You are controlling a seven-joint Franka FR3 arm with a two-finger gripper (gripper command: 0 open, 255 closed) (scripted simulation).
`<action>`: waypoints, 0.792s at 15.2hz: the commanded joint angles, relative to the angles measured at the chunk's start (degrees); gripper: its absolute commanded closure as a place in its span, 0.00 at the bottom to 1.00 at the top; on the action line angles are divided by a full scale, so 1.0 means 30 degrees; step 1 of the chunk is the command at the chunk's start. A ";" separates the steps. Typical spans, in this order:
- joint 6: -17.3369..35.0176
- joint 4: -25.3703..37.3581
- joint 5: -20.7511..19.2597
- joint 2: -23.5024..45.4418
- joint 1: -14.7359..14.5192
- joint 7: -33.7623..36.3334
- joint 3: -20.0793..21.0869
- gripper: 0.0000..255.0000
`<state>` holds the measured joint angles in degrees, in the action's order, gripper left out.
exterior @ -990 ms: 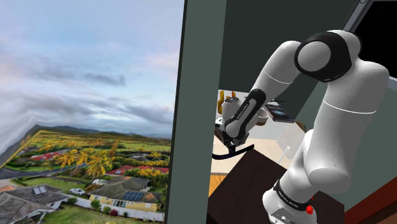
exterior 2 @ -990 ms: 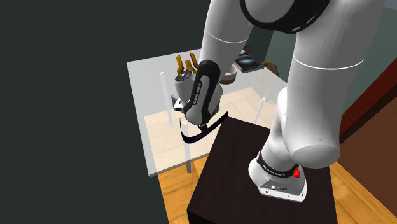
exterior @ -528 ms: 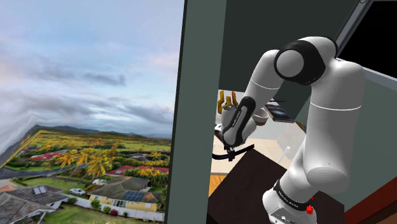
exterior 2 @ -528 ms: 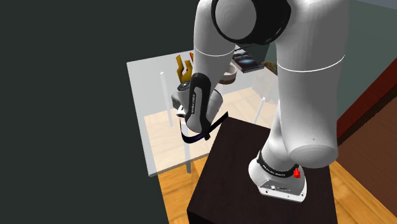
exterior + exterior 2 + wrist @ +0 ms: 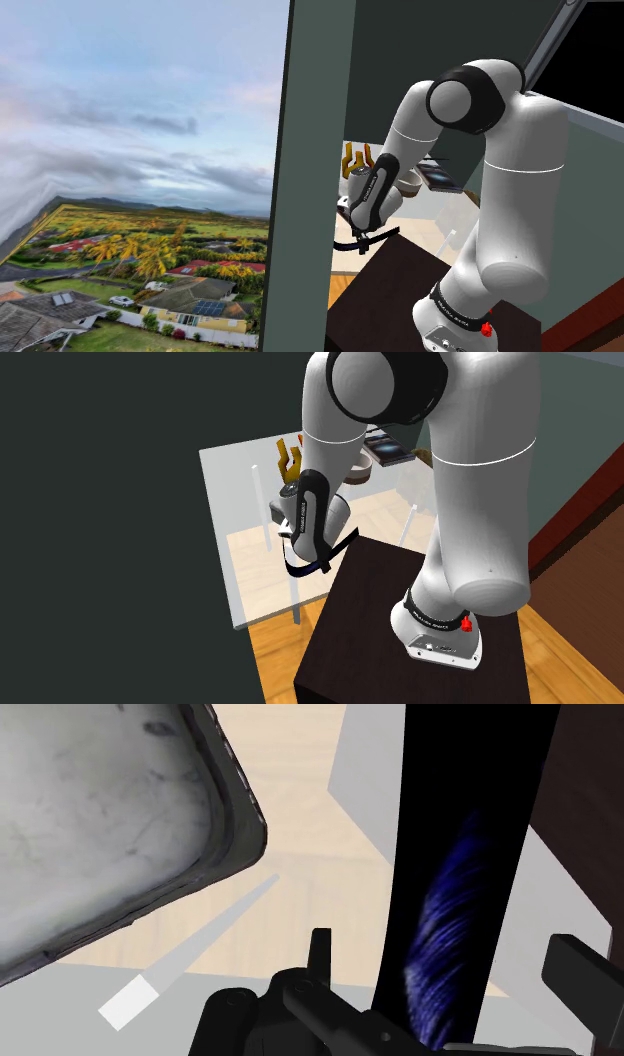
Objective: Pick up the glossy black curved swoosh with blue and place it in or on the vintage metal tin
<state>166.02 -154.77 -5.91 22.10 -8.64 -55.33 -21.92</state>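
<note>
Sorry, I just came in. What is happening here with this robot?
The white arm has its open gripper around the black curved swoosh with a blue patch, still resting on the glass table, close to the dark stand. The grey metal tin lies below, beside the gripper. The swoosh is not in it yet.

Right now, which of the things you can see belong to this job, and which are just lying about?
Job:
black swoosh with blue, between the open fingers
grey tin

Lying about:
amber pieces
dark flat slab
Both are on the glass table.
</note>
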 commanded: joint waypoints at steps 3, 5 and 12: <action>0.0000 0.0000 0.0000 0.0000 0.0000 0.0000 0.0000 1.00; 0.0000 0.0000 0.0000 0.0000 0.0000 0.0000 0.0000 1.00; -0.0543 -0.0201 -0.0313 -0.0743 -0.0373 0.0139 -0.0471 1.00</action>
<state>165.12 -155.29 -6.50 20.69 -9.42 -55.00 -22.80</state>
